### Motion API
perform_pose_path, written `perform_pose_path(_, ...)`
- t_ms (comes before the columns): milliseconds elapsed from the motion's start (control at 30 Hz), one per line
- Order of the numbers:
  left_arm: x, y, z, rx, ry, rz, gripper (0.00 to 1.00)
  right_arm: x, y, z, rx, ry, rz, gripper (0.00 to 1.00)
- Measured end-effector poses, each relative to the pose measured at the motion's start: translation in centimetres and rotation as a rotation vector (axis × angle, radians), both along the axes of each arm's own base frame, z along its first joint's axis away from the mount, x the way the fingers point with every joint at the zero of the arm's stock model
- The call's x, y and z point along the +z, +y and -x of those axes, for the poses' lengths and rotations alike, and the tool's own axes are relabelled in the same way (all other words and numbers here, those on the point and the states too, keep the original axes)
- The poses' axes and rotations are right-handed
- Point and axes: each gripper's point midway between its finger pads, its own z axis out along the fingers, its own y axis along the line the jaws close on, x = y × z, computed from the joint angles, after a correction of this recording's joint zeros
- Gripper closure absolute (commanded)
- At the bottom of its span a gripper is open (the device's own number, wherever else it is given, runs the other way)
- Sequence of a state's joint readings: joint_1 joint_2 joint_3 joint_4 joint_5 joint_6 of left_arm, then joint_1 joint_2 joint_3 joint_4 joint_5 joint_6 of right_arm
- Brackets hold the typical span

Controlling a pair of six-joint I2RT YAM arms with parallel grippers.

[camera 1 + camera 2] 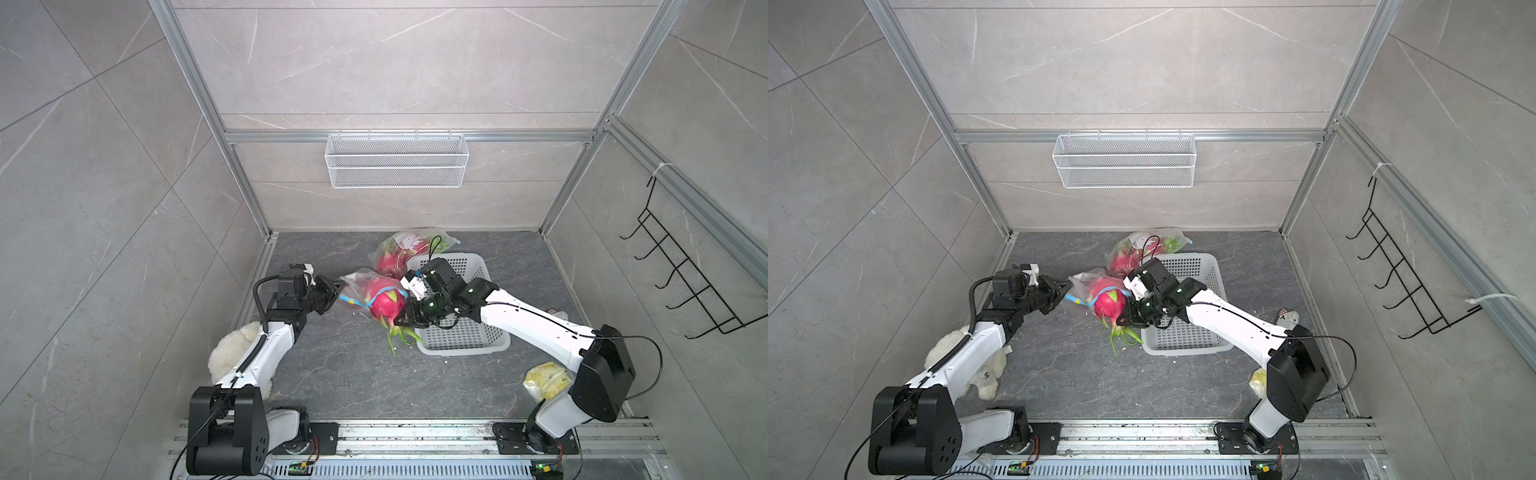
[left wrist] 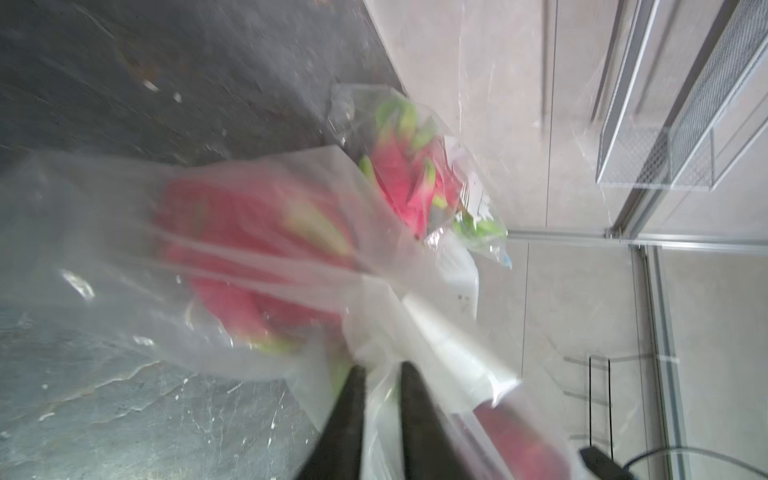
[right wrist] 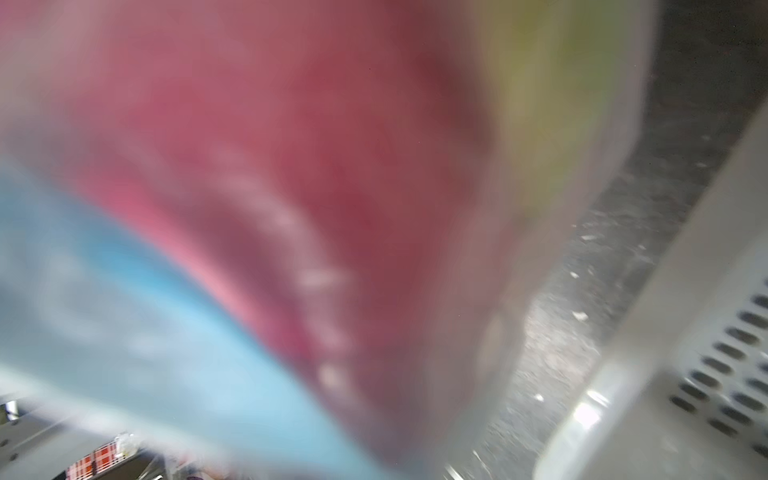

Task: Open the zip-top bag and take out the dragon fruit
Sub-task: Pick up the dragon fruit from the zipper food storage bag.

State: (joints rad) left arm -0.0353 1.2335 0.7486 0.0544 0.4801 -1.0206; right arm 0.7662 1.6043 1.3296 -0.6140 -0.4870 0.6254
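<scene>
Left tool (image 1: 340, 286) (image 2: 382, 368): at the end of the zip bag (image 1: 358, 281) nearest the left arm. The wrist view showed its two fingers (image 2: 348, 415) parted, with clear film running between them. Could not tell whether they pinched the film.

Right tool (image 1: 400, 320): clenched almost fully, pressed against the right side of the dragon fruit (image 1: 384, 304) (image 3: 353, 166). Could not tell whether it gripped film or fruit, as its wrist view was blurred and filled with pink skin and the blue zip strip (image 3: 124, 316).

Dragon fruit: halfway out of the bag mouth, the zip strip lying across its middle. Its green tips pointed toward the front of the bench (image 1: 332, 374), just beside the near left corner of the white basket (image 1: 465, 351).

Behind it: a second bag (image 1: 409, 245) with a second dragon fruit (image 1: 388, 262) inside, just beside the basket's far left corner.

Further out:
- A plush toy (image 1: 226, 357) lay under the left arm.
- A yellow packet (image 1: 544, 380) lay near the right arm's base.
- A wire basket (image 1: 397, 160) hung on the back wall.
- A hook rack (image 1: 681, 282) hung on the right wall
</scene>
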Motion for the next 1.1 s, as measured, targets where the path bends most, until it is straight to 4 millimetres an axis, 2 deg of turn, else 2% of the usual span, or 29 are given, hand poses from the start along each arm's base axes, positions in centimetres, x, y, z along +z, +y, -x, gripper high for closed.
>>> perform_pose_path(33, 0.4, 0.5, -0.3, 0.018, -0.008, -0.004, 0.01, -0.3, -0.6, 0.1, 0.000, 0.001, 0.034, 1.00)
perform_pose_path(133, 2.7, 1.7, -0.9, 0.062, -0.065, -0.009, 0.00, -0.6, -1.9, 0.3, 0.005, -0.010, 0.113, 1.00)
perform_pose_path(300, 5.9, 1.3, 0.3, 0.054, -0.136, 0.038, 0.00, 0.5, -2.6, -0.6, 0.008, -0.070, 0.150, 1.00)
perform_pose_path(367, 6.4, 0.8, 0.7, 0.036, -0.142, 0.067, 0.00, 0.7, -2.7, -0.9, 0.008, -0.087, 0.158, 1.00)
perform_pose_path(500, 4.7, -0.7, 2.1, 0.002, -0.091, 0.105, 0.00, 0.6, -3.0, -1.2, 0.009, -0.100, 0.175, 1.00)
perform_pose_path(667, 2.6, -5.0, 3.6, -0.113, -0.015, 0.119, 0.00, 0.3, -3.3, -1.0, 0.021, -0.098, 0.194, 1.00)
perform_pose_path(800, 0.3, -6.9, 3.6, -0.168, 0.052, 0.114, 0.03, 0.3, -3.4, -1.0, 0.021, -0.095, 0.198, 1.00)
perform_pose_path(867, -1.0, -7.2, 3.1, -0.169, 0.080, 0.114, 0.13, 0.2, -3.4, -1.0, 0.020, -0.096, 0.199, 1.00)
perform_pose_path(900, -1.5, -7.3, 2.8, -0.167, 0.092, 0.115, 0.24, 0.2, -3.4, -1.0, 0.019, -0.097, 0.199, 1.00)
perform_pose_path(933, -1.9, -7.4, 2.6, -0.164, 0.102, 0.122, 0.46, 0.2, -3.4, -1.0, 0.020, -0.097, 0.199, 1.00)
perform_pose_path(967, -2.3, -7.4, 2.4, -0.162, 0.105, 0.122, 0.59, 0.2, -3.4, -1.0, 0.020, -0.097, 0.200, 1.00)
perform_pose_path(1100, -3.2, -7.6, 1.9, -0.160, 0.113, 0.121, 0.93, 0.2, -3.5, -0.9, 0.027, -0.098, 0.203, 1.00)
